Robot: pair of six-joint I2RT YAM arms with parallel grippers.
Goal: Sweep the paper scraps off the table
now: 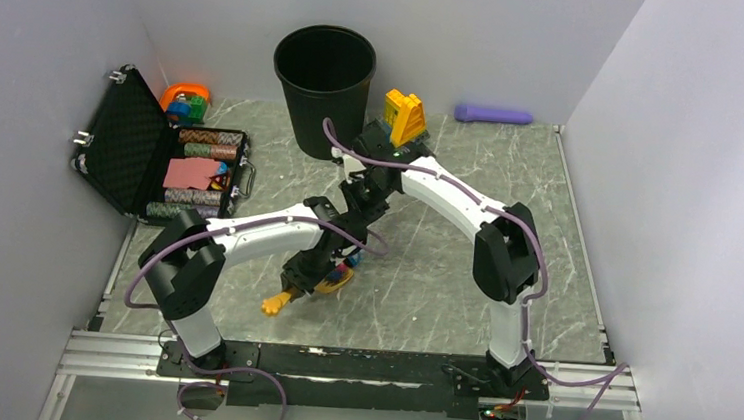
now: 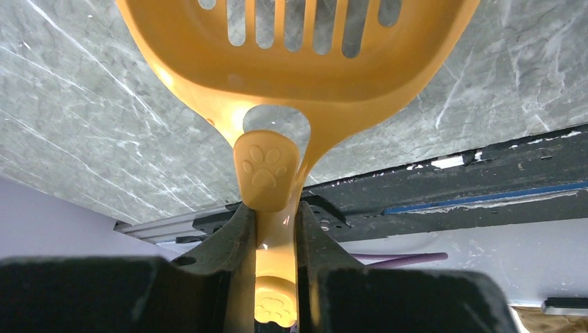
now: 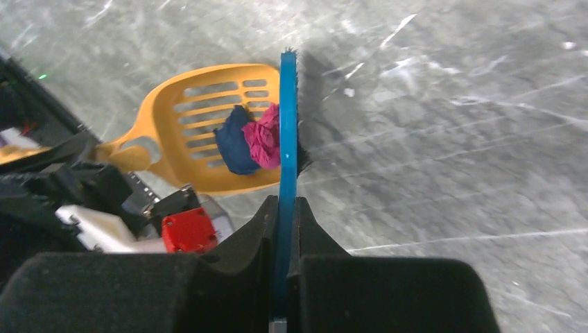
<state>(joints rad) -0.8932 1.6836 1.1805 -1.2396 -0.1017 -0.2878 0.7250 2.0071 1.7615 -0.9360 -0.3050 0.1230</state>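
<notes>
My left gripper (image 2: 276, 229) is shut on the handle of an orange slotted scoop (image 2: 298, 62), held low over the grey marble table (image 2: 83, 104). My right gripper (image 3: 284, 208) is shut on a thin blue hand brush (image 3: 288, 139), seen edge-on, with its bristle end at the scoop's open mouth. A dark blue paper wad (image 3: 234, 139) and a magenta wad (image 3: 263, 137) lie inside the scoop (image 3: 187, 139), against the brush. In the top view both grippers meet mid-table, left (image 1: 304, 283) and right (image 1: 358, 209), over the scoop (image 1: 334, 280). No loose scraps show on the table (image 3: 451, 139).
A black bin (image 1: 324, 71) stands at the back centre, with stacked yellow toy bricks (image 1: 404, 117) to its right and a purple object (image 1: 493, 114) by the back wall. An open black foam-lined case (image 1: 141, 157) sits at the left. The black base rail (image 2: 485, 187) runs in front of the scoop.
</notes>
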